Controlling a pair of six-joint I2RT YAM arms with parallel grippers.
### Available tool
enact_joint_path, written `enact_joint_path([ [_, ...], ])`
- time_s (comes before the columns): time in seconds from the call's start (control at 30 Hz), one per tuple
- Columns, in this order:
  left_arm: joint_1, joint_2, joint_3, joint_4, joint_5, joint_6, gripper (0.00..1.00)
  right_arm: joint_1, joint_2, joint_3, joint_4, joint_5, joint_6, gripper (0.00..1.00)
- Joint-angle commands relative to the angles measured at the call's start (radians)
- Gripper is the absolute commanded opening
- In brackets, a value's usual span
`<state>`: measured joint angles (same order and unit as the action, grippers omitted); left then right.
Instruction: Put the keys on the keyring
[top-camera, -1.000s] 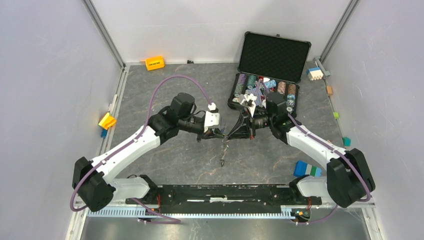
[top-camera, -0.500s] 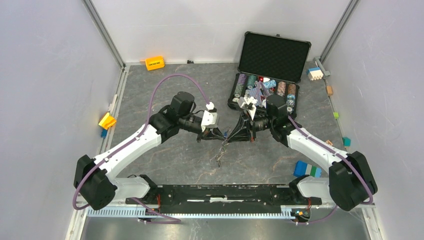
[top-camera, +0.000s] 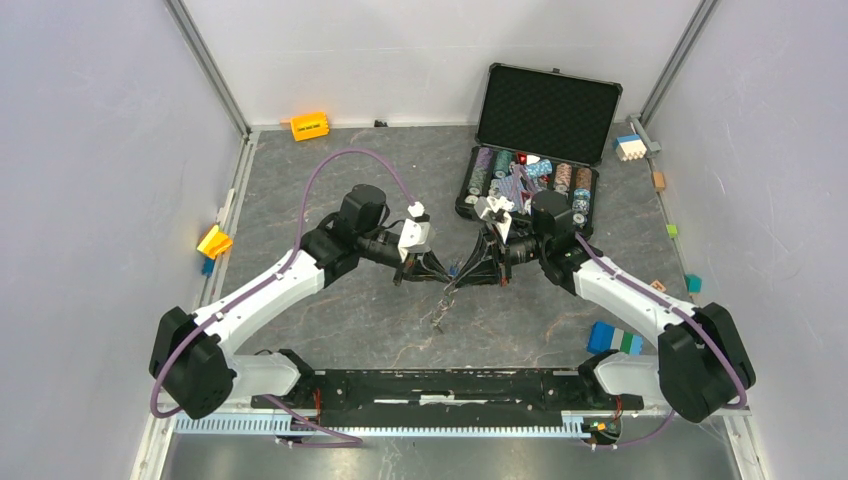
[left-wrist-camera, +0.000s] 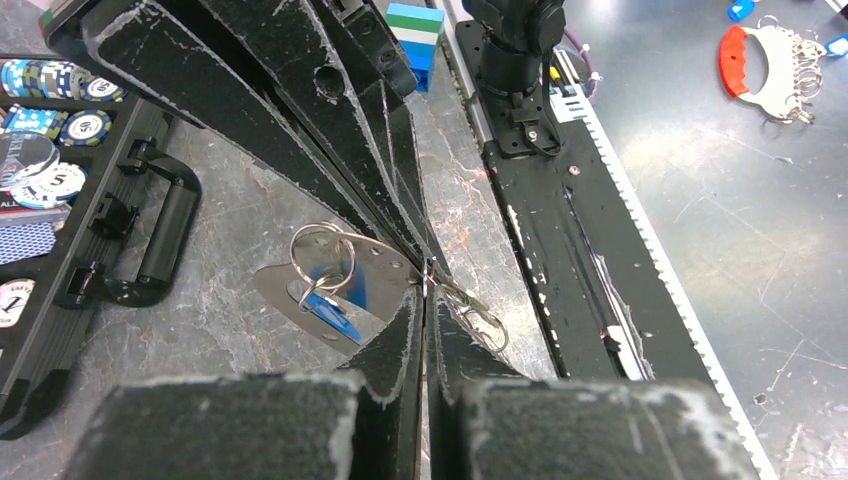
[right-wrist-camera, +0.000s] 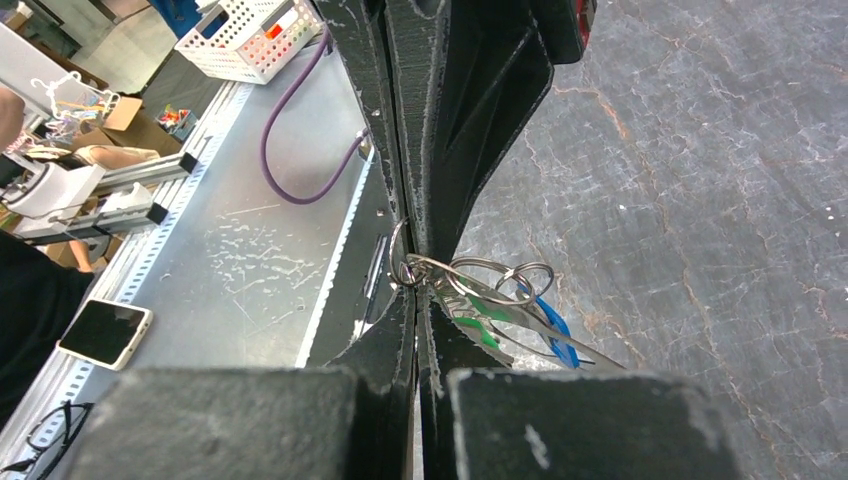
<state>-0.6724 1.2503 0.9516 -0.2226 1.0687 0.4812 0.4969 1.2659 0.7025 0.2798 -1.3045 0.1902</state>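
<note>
My left gripper (top-camera: 447, 272) and my right gripper (top-camera: 462, 274) meet tip to tip above the table's middle. Both are shut on the keyring (top-camera: 452, 282), whose thin chain (top-camera: 439, 314) hangs down from that point. In the left wrist view my left gripper (left-wrist-camera: 426, 292) pinches a small wire ring, with the right fingers (left-wrist-camera: 330, 130) coming in from above. A flat silver key (left-wrist-camera: 375, 272) with a ring and a blue tag hangs to the left of the tips. In the right wrist view my right gripper (right-wrist-camera: 416, 292) pinches the rings (right-wrist-camera: 470, 275). A key (right-wrist-camera: 560, 345), green tag and blue tag hang to the right.
An open black case (top-camera: 530, 150) with poker chips stands behind the right arm. Small coloured blocks lie along the edges: orange (top-camera: 309, 126), yellow (top-camera: 214, 241), blue and green (top-camera: 612, 338). The arms' base rail (top-camera: 450, 385) runs along the near edge.
Both grippers stayed shut together and barely moved. The hanging chain swung a little to the left.
</note>
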Motion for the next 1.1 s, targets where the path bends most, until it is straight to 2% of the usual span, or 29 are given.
enact_joint_path([
  [0.0,0.006,-0.018,0.006,0.171,0.125,-0.074,0.02,0.008,-0.009,0.011,-0.056,0.053,-0.086,0.01],
  [0.2,0.019,-0.025,0.001,0.216,0.141,-0.128,0.02,0.008,-0.017,0.017,-0.106,0.068,-0.138,0.07],
  [0.5,0.038,-0.021,-0.056,0.435,0.151,-0.298,0.02,0.008,-0.037,0.047,-0.191,0.081,-0.223,0.15],
  [0.8,0.051,-0.025,-0.076,0.469,0.155,-0.326,0.02,-0.008,-0.06,0.192,-0.49,0.114,-0.477,0.3],
  [1.07,0.053,-0.017,-0.085,0.508,0.157,-0.36,0.02,-0.026,-0.096,0.298,-0.684,0.139,-0.643,0.41],
])
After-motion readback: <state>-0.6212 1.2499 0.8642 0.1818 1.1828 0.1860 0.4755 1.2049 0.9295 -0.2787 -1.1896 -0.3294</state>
